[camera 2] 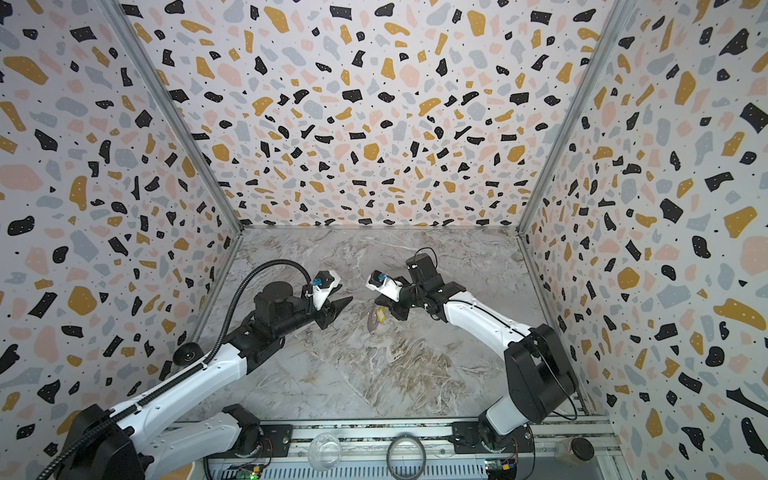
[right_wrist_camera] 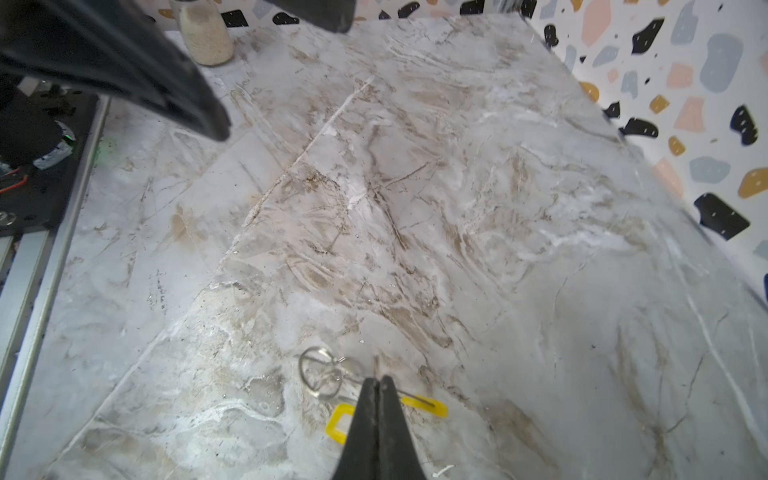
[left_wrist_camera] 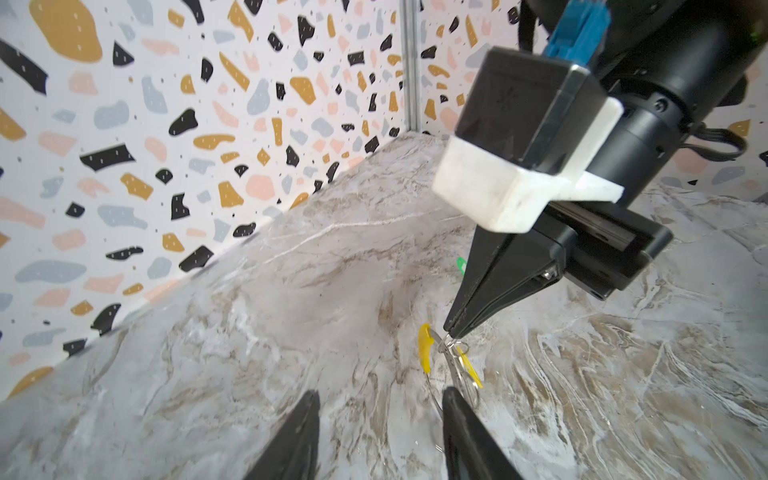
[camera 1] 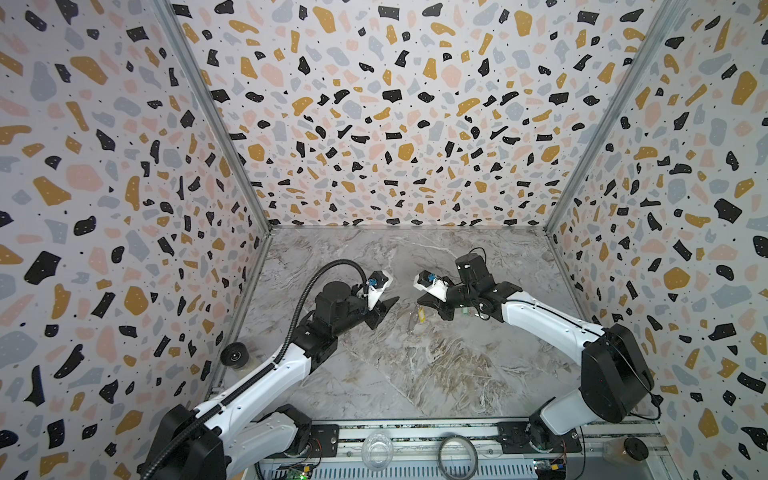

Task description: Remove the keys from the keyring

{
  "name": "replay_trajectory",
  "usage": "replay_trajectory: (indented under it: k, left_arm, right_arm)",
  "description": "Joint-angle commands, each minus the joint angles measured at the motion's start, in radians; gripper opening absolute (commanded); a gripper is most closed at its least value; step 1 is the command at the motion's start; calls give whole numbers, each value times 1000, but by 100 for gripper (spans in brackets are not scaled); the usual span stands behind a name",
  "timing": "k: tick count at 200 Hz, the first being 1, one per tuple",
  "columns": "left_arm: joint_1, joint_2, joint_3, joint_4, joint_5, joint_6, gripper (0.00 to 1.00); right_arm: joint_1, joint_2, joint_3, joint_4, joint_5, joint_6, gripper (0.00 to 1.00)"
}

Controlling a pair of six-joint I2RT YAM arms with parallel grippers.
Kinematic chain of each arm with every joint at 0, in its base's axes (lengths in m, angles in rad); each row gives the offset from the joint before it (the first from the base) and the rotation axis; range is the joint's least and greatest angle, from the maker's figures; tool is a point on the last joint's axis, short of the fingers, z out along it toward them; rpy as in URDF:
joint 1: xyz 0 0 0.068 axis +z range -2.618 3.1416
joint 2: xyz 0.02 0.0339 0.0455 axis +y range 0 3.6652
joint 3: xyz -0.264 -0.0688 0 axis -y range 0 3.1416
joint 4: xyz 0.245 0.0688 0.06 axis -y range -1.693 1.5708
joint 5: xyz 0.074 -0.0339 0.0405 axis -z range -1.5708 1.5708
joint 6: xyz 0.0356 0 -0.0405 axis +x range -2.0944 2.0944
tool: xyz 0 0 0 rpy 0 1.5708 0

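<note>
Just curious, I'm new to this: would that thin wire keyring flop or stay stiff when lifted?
Probably stiff but springy: the keyring is a thin wire loop holding its curve. Likely slippery, since the right gripper pinches bare wire at its tips. The yellow tags would probably dangle.

Speckled booth, marble floor.
White terrazzo-print walls [camera 1: 374, 104] left, far and right; grey-brown veined marble-look tabletop [camera 1: 415, 374] between; silvery metal rail [camera 1: 411, 444] along its near edge.
</note>
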Motion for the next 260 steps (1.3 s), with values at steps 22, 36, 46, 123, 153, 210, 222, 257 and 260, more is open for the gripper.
replay_trajectory:
  k: [22, 36, 46, 123, 153, 210, 222, 257, 260]
  left_arm:
    - [-10, -14, 19, 37, 104, 111, 46]
    - [-31, -4, 31, 1, 111, 142, 44]
    - [-51, 3, 42, -14, 100, 164, 44]
    - [-163, 38, 78, -15, 16, 237, 37]
    - [-176, 58, 87, -14, 4, 235, 36]
    - [-186, 90, 110, -17, 13, 235, 28]
    - [-188, 94, 114, -17, 11, 235, 26]
    - [-197, 102, 124, -17, 11, 233, 23]
    - [-198, 101, 124, -17, 11, 233, 23]
  right_arm:
    - [-18, -116, -26, 28, -128, -136, 0]
    - [-21, -144, -43, 39, -154, -154, 0]
    - [-22, -164, -54, 46, -172, -167, 0]
    - [-32, -208, -66, 45, -249, -171, 0]
    - [-33, -219, -69, 43, -266, -169, 0]
    - [-33, -237, -76, 43, -272, -169, 0]
    - [-32, -237, -76, 40, -272, -170, 0]
    - [-32, -231, -70, 22, -271, -185, 0]
    - [-33, -230, -70, 21, -270, -186, 0]
